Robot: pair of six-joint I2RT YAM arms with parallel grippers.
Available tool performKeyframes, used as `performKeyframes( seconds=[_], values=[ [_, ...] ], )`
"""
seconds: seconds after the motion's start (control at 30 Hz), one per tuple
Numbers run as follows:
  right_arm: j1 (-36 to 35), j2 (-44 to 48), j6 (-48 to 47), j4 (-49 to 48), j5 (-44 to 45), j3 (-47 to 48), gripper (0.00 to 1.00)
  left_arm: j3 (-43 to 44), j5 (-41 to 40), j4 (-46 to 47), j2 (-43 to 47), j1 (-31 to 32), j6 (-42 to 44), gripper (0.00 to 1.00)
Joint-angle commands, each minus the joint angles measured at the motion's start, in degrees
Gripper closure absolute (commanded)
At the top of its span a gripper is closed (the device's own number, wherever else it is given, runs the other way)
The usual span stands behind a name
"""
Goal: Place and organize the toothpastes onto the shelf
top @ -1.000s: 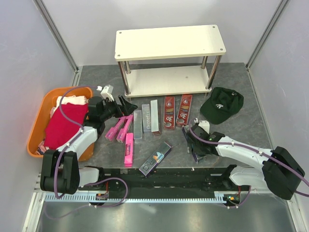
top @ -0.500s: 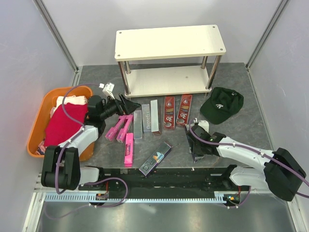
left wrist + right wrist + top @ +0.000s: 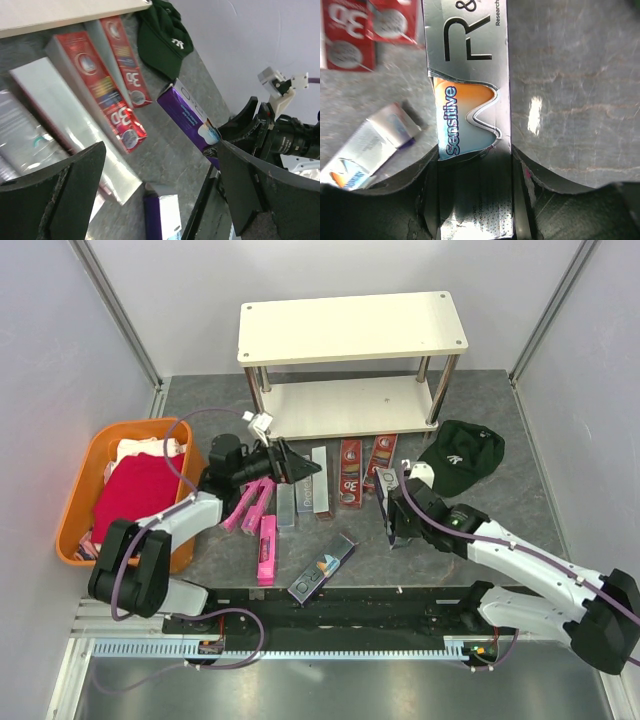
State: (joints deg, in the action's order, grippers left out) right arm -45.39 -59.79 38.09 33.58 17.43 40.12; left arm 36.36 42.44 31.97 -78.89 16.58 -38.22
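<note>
While the left hand (image 3: pixel 303 465) gapes, the right hand (image 3: pixel 474 165) pinches the Sensitive toothpaste box (image 3: pixel 467 75).

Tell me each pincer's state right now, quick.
Left pincer: open, holding nothing.
Right pincer: closed on the silver Sensitive toothpaste box.

Toothpaste boxes (image 3: pixel 320 480) lie before the 2-tier shelf (image 3: pixel 350 327), 1 purple box (image 3: pixel 190 112) tilted.

Left claw (image 3: pixel 161 150) gapes wide; right claw (image 3: pixel 472 150) grips a toothpaste (image 3: pixel 470 60).
</note>
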Motion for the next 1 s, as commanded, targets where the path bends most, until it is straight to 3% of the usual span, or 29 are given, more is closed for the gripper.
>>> performKeyframes(
  seconds=[0.0,0.33,0.67,0.97],
  values=[
    [-0.23,1.34,-2.31,-1.67,2.96,5.75,0.71,5.21,-0.25,2.93,-3.54,4.42,-2.04,0.00],
    [-0.23,-3.66,-4.34,-11.69,0.16,11.90,0.72,13.11,-0.95,5.64,-12.95,13.73,-5.28,0.00],
    [-0.23,-6.04,-3.90,-15.65,-3.02,13.85,0.72,16.55,-0.25,11.88,-20.51,15.85,-10.47,0.02],
    [-0.75,-7.80,-3.19,-17.15,-3.81,13.06,0.72,19.80,1.68,17.17,-25.87,16.64,-16.80,0.17]
  ],
)
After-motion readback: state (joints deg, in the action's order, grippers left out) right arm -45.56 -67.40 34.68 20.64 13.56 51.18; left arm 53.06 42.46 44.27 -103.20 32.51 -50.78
